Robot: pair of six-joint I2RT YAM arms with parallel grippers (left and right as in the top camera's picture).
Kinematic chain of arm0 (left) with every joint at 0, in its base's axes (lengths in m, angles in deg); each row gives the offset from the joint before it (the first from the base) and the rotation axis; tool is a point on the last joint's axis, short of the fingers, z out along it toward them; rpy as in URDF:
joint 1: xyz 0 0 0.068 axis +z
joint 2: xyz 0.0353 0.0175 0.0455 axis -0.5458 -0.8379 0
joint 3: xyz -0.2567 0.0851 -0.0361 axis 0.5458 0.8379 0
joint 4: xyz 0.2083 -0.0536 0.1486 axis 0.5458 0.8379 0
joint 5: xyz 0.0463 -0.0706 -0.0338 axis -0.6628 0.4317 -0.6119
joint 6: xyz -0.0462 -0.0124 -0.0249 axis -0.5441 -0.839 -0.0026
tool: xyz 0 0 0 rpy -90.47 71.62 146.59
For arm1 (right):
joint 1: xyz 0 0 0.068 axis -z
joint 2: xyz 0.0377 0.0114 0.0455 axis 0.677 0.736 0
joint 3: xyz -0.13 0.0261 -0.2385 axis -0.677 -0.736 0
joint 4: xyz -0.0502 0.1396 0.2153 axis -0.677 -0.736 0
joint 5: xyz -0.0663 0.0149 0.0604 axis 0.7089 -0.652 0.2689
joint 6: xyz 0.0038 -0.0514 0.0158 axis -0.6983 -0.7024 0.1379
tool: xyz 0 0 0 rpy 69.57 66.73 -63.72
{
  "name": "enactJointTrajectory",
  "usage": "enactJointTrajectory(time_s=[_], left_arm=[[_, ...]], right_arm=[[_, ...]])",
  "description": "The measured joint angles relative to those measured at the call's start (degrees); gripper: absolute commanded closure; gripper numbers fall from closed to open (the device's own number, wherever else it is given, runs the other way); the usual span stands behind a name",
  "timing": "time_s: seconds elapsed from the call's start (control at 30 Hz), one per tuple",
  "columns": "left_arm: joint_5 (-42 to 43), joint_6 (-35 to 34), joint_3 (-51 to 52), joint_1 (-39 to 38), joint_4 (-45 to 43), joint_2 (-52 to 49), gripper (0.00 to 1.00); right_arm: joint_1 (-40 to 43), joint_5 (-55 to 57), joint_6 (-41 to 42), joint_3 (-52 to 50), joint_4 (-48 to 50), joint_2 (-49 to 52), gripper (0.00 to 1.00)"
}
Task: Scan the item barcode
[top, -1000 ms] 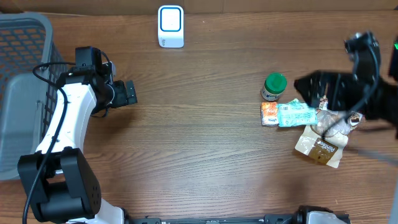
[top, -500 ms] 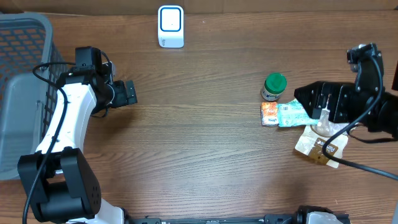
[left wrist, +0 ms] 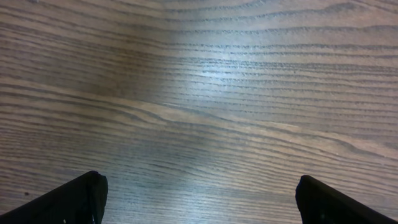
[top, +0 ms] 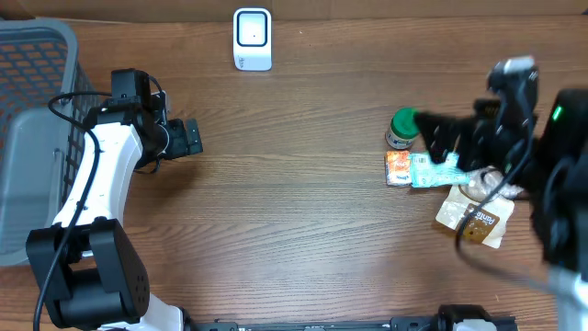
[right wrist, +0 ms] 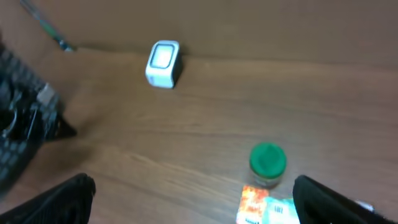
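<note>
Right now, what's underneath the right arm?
Under the right arm the teal packet sticks out leftward and the brown pouch pokes out below; a clear plastic bag partly shows between them.

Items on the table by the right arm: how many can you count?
5: green-lidded jar, orange packet beside it, teal packet beside that, brown pouch lower right, clear plastic bag by the pouch. The right arm may hide more.

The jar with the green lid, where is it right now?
In the overhead view the green-lidded jar stands on the right side of the table, just beyond the orange packet, with the white scanner far off to its left.
</note>
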Motion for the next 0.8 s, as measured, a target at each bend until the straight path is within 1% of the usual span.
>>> enactJointTrajectory(time_s=[0.17, 0.4, 0.57, 0.8], left_arm=[[-0.17, 0.0, 0.02, 0.0, -0.04, 0.0, 0.0], [-0.17, -0.02, 0.04, 0.0, -0.04, -0.02, 0.0], [-0.2, 0.0, 0.04, 0.0, -0.02, -0.02, 0.01], [-0.2, 0.0, 0.04, 0.0, -0.02, -0.02, 0.0]], right_arm=[[-3.8, 1.88, -0.26, -20.26, 18.38, -14.4, 0.0], [-4.37, 2.29, -0.31, -45.05, 35.85, -30.82, 0.0], [-4.39, 2.27, -0.31, -58.42, 43.23, -41.46, 0.0], [-4.72, 2.25, -0.28, -69.7, 50.25, -51.04, 0.0]])
